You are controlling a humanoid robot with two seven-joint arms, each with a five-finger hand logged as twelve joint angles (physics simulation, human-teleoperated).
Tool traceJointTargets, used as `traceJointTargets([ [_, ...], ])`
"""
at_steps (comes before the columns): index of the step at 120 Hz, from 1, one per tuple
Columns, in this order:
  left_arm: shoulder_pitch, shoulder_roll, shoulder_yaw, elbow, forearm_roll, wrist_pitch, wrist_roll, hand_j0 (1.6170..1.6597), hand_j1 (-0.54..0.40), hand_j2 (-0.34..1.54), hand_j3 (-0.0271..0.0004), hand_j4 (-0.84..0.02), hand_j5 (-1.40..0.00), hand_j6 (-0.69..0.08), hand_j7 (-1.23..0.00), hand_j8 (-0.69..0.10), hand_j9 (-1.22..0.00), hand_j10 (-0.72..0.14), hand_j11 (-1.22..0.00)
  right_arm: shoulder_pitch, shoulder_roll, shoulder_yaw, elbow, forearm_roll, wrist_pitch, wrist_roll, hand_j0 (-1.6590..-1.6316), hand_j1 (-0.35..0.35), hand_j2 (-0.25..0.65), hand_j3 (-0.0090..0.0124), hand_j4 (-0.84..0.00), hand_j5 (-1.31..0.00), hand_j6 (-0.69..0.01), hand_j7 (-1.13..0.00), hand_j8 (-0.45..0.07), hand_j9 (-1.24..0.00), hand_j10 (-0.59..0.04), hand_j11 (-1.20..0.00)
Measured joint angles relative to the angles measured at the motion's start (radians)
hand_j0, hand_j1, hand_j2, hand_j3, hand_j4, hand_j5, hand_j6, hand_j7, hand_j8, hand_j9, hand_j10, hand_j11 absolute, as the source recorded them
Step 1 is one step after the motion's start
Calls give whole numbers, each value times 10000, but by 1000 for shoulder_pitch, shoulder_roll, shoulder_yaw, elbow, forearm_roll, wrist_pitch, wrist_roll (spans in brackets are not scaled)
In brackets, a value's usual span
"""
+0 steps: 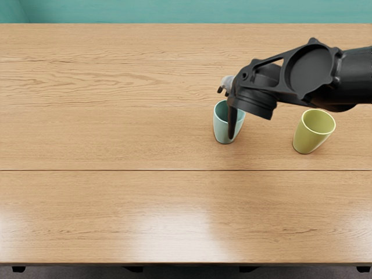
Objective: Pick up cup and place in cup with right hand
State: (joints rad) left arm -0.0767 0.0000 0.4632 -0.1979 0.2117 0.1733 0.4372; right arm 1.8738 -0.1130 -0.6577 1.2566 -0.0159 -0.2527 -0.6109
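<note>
Here, light-blue cup (222, 129), mouth up, long axis vertical, right hand (247, 102) partly over it, grip unclear.

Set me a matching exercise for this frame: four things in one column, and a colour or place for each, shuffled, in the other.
1. Pale blue-green cup
2. Yellow-green cup
3. Right arm
4. Table

A. Black, from the picture's right edge
B. Light brown wood grain
C. Partly hidden by the right hand
D. The cup nearer the picture's right edge

Pairs: 1-C, 2-D, 3-A, 4-B
</note>
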Motion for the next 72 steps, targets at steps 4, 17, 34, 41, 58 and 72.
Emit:
traceJointTargets([
  [4,0,0,0,0,0,0,0,16581,3491,1,0,-2,0,-3,0,-3,0,-2,0,-4,4,0,-5,0,-1,0,-16581,-1819,-273,0,-1408,-1818,-1416,-1816,-1411,-1817,-1405,-1817],
  [17,0,0,0,0,0,0,0,16581,3491,1,0,-2,0,-3,0,-3,0,-2,0,-11,10,1,-12,0,-4,0,-16581,-1576,-313,0,-1611,-2081,-1618,-2079,-1613,-2080,-1607,-2080],
  [34,0,0,0,0,0,0,0,16581,3491,1,0,-2,0,-3,0,-2,0,-2,0,-14,12,0,-14,-2,-10,0,-16581,-942,-418,0,-2140,-2768,-2147,-2766,-2142,-2768,-2136,-2767],
  [41,0,0,0,0,0,0,0,16581,3491,1,0,-2,0,-3,0,-2,0,-1,0,-18,13,-1,-17,-6,-12,0,-16581,-782,-445,0,-2272,-2941,-2280,-2939,-2275,-2940,-2269,-2940],
  [58,0,0,0,0,0,0,0,16581,3491,1,0,-2,0,-2,0,-2,0,-1,0,-35,26,-2,-45,-11,-13,0,-16581,-506,-491,0,-2503,-3241,-2510,-3239,-2505,-3240,-2500,-3240],
  [72,0,0,0,0,0,0,0,16581,3491,1,0,-2,0,-3,0,-2,0,-1,0,-50,42,-2,-76,-13,-8,0,-16581,-298,-525,0,-2676,-3466,-2683,-3464,-2678,-3465,-2673,-3465],
])
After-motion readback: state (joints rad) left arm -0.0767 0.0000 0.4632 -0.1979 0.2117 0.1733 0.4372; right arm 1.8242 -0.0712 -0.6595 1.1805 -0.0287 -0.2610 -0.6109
